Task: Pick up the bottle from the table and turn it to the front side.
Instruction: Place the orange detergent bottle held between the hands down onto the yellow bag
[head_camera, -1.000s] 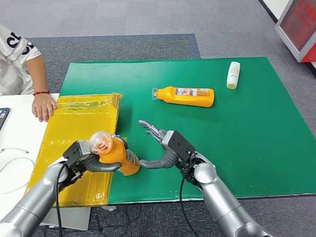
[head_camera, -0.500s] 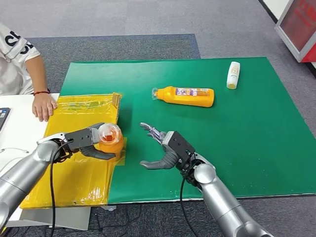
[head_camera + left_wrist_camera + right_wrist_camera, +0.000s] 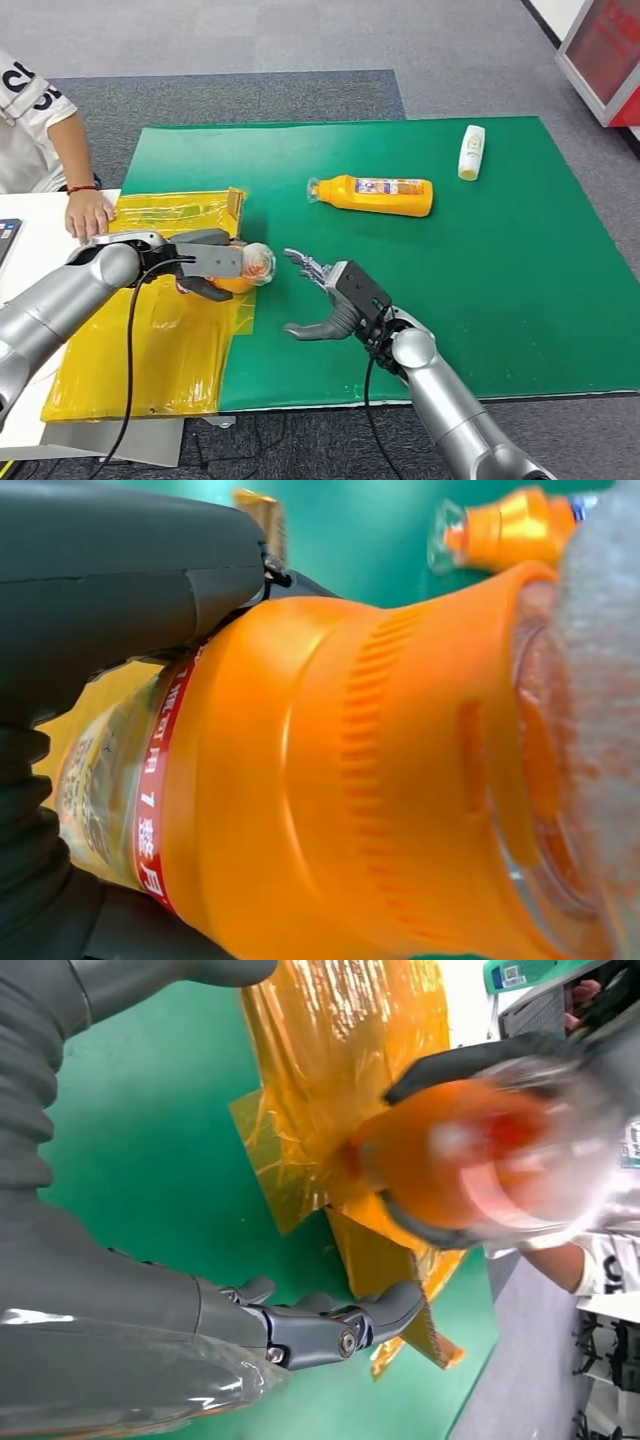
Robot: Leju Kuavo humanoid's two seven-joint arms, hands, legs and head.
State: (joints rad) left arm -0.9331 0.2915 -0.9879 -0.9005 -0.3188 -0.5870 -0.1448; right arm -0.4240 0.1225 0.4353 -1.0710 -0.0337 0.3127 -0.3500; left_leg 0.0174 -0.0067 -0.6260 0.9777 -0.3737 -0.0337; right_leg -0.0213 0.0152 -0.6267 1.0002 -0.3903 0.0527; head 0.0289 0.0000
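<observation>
A grey carpeted floor (image 3: 317, 40) is seen beyond the hands, with a darker grey strip (image 3: 226, 98) laid along the far edge of the surface; the surface is covered by a green mat (image 3: 483, 280), evenly lit; a white desk (image 3: 30, 270) is set just left of the left hand, and a person's hand (image 3: 88, 215) is rested on it; a red and white cabinet (image 3: 604, 50) is placed far right, well apart from the right hand.
</observation>
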